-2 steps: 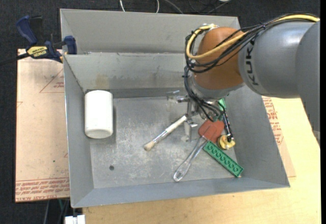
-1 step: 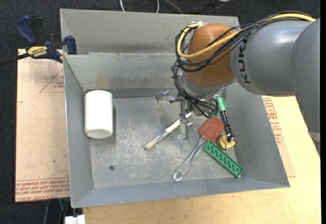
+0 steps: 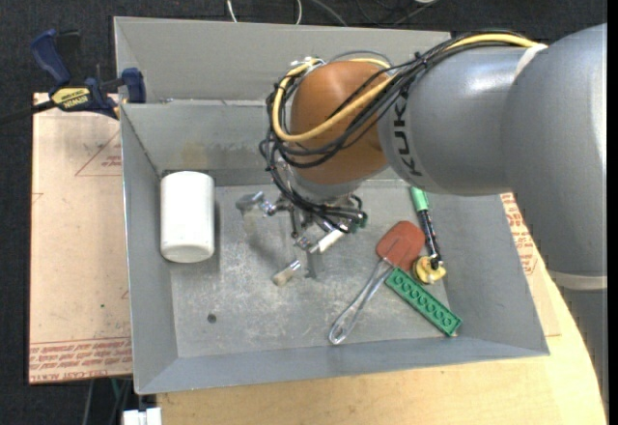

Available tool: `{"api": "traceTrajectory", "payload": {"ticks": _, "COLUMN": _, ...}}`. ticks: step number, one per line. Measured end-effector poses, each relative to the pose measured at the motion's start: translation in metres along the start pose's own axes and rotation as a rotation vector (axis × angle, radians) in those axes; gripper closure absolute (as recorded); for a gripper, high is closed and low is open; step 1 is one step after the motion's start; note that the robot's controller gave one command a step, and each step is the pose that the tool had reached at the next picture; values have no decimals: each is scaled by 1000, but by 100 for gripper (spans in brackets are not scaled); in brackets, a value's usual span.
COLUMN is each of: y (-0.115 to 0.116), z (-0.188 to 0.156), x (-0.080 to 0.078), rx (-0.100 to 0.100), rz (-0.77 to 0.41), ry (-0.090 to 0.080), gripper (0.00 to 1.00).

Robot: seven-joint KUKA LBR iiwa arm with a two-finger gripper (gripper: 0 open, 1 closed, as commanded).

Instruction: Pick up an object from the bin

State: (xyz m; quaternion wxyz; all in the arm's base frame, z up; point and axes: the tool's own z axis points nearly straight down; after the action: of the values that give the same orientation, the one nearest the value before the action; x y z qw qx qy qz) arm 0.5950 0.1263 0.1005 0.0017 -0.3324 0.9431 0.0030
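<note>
Hand [image 3: 309, 241] hangs low over the bin [image 3: 241, 317] floor's middle, its grip unreadable.

The arm [image 3: 502, 114] is cut off at the right edge. Its orange cover [image 3: 333, 119] masks the middle of the bin's [image 3: 145, 220] rear wall and the upper part of the hand [image 3: 311, 244]. The green pen [image 3: 423, 215] has its top end under the arm. A small pale piece [image 3: 287, 273] and a dark speck [image 3: 210, 319] are too small to identify.
</note>
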Motion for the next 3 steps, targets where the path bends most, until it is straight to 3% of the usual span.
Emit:
{"api": "traceTrajectory", "payload": {"ticks": 1, "y": -40, "z": 32, "x": 16, "rx": 12, "rz": -95, "ry": -3, "gripper": 0}}
{"api": "traceTrajectory", "payload": {"ticks": 2, "y": -26, "z": 29, "x": 33, "rx": 1, "rz": -492, "ry": -7, "gripper": 100}}
{"api": "traceTrajectory", "payload": {"ticks": 3, "y": -26, "z": 29, "x": 33, "rx": 1, "rz": -492, "ry": -7, "gripper": 100}}
